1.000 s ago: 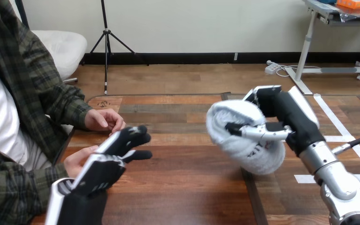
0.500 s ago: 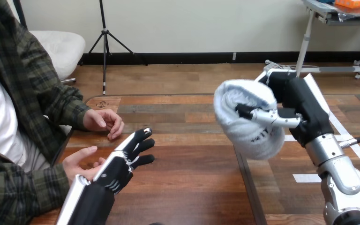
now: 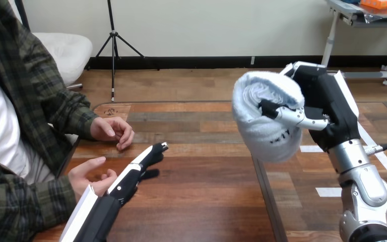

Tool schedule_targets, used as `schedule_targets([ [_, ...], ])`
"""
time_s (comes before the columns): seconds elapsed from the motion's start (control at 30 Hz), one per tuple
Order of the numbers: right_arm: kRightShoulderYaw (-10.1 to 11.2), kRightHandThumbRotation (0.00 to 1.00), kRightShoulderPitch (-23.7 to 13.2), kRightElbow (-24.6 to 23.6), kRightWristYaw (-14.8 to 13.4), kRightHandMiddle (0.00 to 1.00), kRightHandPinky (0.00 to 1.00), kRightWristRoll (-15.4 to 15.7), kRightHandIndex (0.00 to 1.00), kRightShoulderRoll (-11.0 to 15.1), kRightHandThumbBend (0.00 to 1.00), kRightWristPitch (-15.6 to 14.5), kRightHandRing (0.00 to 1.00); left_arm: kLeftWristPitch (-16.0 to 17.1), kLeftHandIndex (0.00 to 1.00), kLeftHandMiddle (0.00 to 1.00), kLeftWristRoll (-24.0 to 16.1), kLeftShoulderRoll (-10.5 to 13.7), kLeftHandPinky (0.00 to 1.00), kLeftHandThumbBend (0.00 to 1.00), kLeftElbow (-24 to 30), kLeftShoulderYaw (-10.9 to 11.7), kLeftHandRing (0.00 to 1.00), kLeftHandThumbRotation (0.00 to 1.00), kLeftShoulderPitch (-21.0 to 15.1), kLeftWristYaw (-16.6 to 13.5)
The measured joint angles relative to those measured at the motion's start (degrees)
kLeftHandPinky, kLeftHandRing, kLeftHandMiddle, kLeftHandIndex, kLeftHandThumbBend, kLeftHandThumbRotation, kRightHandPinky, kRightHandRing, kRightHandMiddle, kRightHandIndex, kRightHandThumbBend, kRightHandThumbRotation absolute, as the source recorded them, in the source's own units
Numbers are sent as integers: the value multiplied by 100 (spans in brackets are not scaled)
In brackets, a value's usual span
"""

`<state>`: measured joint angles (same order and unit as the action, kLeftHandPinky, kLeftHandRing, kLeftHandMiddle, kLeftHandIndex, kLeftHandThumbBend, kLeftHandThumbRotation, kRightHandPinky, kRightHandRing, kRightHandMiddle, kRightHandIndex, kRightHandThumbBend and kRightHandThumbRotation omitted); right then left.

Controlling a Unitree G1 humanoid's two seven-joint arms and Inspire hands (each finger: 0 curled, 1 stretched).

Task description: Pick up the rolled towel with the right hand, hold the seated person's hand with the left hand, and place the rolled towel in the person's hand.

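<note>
The rolled white terry towel (image 3: 269,118) was held in the air above the right half of the brown wooden tabletop (image 3: 201,201), well clear of the surface. The right hand (image 3: 327,103) gripped it from the right side, with the thumb (image 3: 295,115) curled across its front face. The fingers wrapped behind it. This grip left the towel's left side bare and facing the person, probably so that it could be delivered without regrasping.

The person's upturned hand (image 3: 86,176) lay at the tabletop's left edge, towards the near corner, palm up and fingers loosely bent, ready to receive. The left hand (image 3: 126,179) lay just beside it on its right, edge-on, its fingers (image 3: 151,154) straight and pointing toward the far edge. No finger or thumb was curled round the person's hand, and contact between the two could not be confirmed. The support hold therefore appeared not yet made.

The person's other hand (image 3: 112,129) rested farther along the left edge, holding nothing.
</note>
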<state>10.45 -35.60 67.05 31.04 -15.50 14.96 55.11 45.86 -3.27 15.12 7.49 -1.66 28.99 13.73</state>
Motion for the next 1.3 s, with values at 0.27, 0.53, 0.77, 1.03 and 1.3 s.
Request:
schedule_targets([
  [0.27, 113, 0, 117, -300, 12, 25, 14, -56, 30, -135, 75, -28, 19, -2, 93, 96, -502, -6, 92, 100, 146, 240, 96, 48, 2, -170],
  [0.53, 144, 0, 373, -681, 53, 26, 13, -212, 31, -236, 74, -227, 19, -111, 95, 96, -1316, -23, 94, 100, 446, 551, 95, 52, 35, -432],
  [0.77, 155, 0, 636, -951, 81, 25, 13, -298, 31, -261, 73, -407, 18, -170, 94, 94, -2140, -21, 93, 100, 747, 941, 93, 54, 55, -747],
  [1.03, 167, 0, 967, -1360, 99, 25, 12, -426, 30, -328, 73, -720, 18, -451, 93, 93, -2731, 37, 92, 100, 1092, 1428, 93, 52, 87, -931],
  [1.3, 153, 0, 1244, -1759, 65, 25, 12, -425, 29, -390, 73, -890, 17, -722, 91, 91, -2955, 264, 89, 100, 1154, 1819, 92, 45, 78, -996],
])
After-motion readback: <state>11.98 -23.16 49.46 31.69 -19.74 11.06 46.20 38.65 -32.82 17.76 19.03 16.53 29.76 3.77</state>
